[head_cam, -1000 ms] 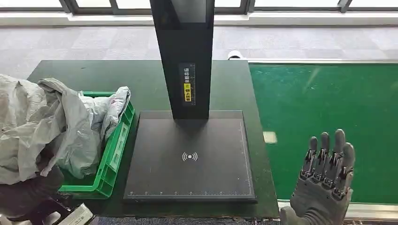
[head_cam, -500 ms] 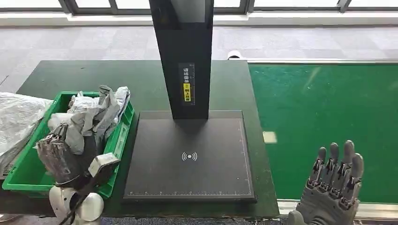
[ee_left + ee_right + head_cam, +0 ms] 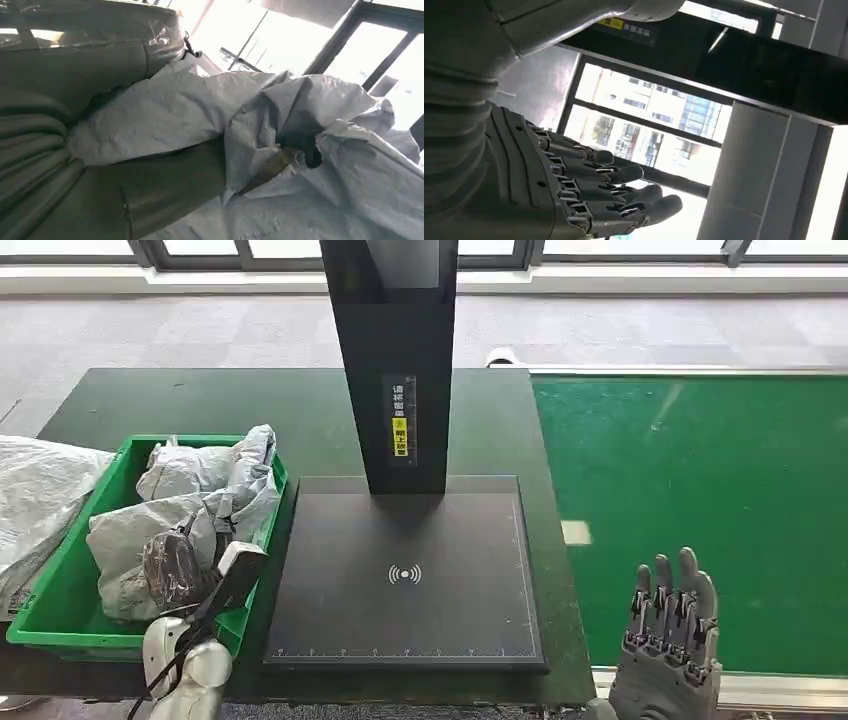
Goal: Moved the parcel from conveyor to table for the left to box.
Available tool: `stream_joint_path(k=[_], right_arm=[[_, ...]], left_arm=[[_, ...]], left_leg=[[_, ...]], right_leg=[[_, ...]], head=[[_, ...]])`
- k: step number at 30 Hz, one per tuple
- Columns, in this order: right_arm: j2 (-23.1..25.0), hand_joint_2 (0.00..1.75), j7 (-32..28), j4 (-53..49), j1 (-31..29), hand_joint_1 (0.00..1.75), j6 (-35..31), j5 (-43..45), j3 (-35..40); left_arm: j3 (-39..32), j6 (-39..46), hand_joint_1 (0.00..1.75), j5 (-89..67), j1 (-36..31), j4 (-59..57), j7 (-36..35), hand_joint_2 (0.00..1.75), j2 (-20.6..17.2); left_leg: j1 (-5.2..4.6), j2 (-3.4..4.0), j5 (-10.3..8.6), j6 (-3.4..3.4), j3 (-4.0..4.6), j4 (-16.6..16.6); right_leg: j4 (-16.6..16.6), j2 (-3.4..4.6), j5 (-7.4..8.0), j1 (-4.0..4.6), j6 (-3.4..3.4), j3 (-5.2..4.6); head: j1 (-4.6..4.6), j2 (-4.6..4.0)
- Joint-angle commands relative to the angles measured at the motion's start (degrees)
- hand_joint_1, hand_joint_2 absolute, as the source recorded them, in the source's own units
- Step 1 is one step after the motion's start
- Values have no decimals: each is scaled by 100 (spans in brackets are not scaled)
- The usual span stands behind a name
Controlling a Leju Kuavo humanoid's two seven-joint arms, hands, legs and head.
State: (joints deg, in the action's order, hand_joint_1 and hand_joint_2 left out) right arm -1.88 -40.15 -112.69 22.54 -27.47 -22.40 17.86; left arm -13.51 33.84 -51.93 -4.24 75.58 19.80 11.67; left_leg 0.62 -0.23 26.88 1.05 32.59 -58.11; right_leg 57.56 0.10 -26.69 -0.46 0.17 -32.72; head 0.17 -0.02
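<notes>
A crumpled grey parcel [image 3: 125, 532] lies in the green box [image 3: 60, 635] at the table's left. My left hand [image 3: 176, 566] is down in the box, its fingers folded into the bag. In the left wrist view the parcel [image 3: 165, 115] wraps over my left hand [image 3: 125, 195], pinched against the thick thumb, and hides most fingers. Another grey parcel [image 3: 190, 470] sits at the back of the box. My right hand [image 3: 668, 640] hangs at the green conveyor's [image 3: 700, 490] near edge, holding nothing, and the right wrist view shows the right hand [image 3: 574, 185] with straight, spread fingers.
A black scanner platform [image 3: 405, 575] with a tall black column [image 3: 395, 360] takes the middle of the dark table [image 3: 200, 400]. Another grey bag [image 3: 35, 500] lies left of the box, off the table's edge. Grey carpet and windows lie beyond.
My left hand has brought the parcel down from high over the box into it, where it now lies crumpled in my hand. My right hand has sunk a little and drawn back.
</notes>
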Motion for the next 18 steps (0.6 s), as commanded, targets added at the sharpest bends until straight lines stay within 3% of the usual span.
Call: stream_joint_path(k=[1, 2, 5, 8, 14, 15, 16, 17, 18], right_arm=[[-174, 175, 15, 609, -391, 0, 180, 97, 236], [-176, 175, 15, 601, -385, 0, 184, 98, 231], [-176, 175, 15, 601, -385, 0, 184, 98, 231], [-199, 175, 15, 559, -302, 0, 142, 81, 225], [-325, 175, 15, 577, -228, 0, -81, 206, 357], [-340, 175, 15, 604, -256, 0, -126, 224, 386], [-340, 175, 15, 621, -277, 0, -130, 233, 383], [-327, 175, 15, 626, -270, 0, -137, 209, 351], [-320, 175, 15, 604, -265, 0, -120, 193, 315]], left_arm=[[-500, 236, 175, -187, -58, -154, -163, 175, -268], [-533, 187, 175, -215, -41, -49, -195, 175, -279], [-533, 187, 175, -215, -41, -49, -195, 175, -279], [-608, 418, 175, -334, -25, 248, -200, 175, -301], [-766, 504, 175, -2, 219, 881, -132, 175, -535], [-764, 583, 3, 139, 279, 933, -25, 175, -475], [-784, 616, 0, 211, 329, 958, -20, 175, -388], [-771, 616, 0, 349, 385, 986, 34, 0, -334], [-750, 600, 0, 484, 407, 983, 79, 0, -302]], left_leg=[[1, 28, -4, 0, 4, 14], [0, 31, -6, 1, 43, 13], [3, 20, -5, 7, 43, 20], [8, 8, -14, 13, -8, 14], [10, 27, -12, 17, -5, 13], [8, 17, -11, 19, 0, 9], [7, 24, -13, 17, -5, 18], [6, 13, -11, 17, -2, 10], [6, 15, -12, 16, -2, 14]], right_leg=[[-12, 26, 13, 3, -3, 5], [-8, 29, 17, 2, -3, -6], [-17, 16, 15, 7, -8, -5], [-11, 6, 12, 10, -12, 2], [-6, 27, 15, 12, -15, -7], [-2, 19, 12, 10, -15, -12], [-10, 25, 16, 9, -15, -10], [-2, 16, 11, 8, -14, -10], [-6, 18, 13, 9, -14, -12]], head=[[0, 0], [0, 2], [0, 2], [0, 2], [0, 0], [0, 0], [-2, 2], [0, 2], [0, 2]])
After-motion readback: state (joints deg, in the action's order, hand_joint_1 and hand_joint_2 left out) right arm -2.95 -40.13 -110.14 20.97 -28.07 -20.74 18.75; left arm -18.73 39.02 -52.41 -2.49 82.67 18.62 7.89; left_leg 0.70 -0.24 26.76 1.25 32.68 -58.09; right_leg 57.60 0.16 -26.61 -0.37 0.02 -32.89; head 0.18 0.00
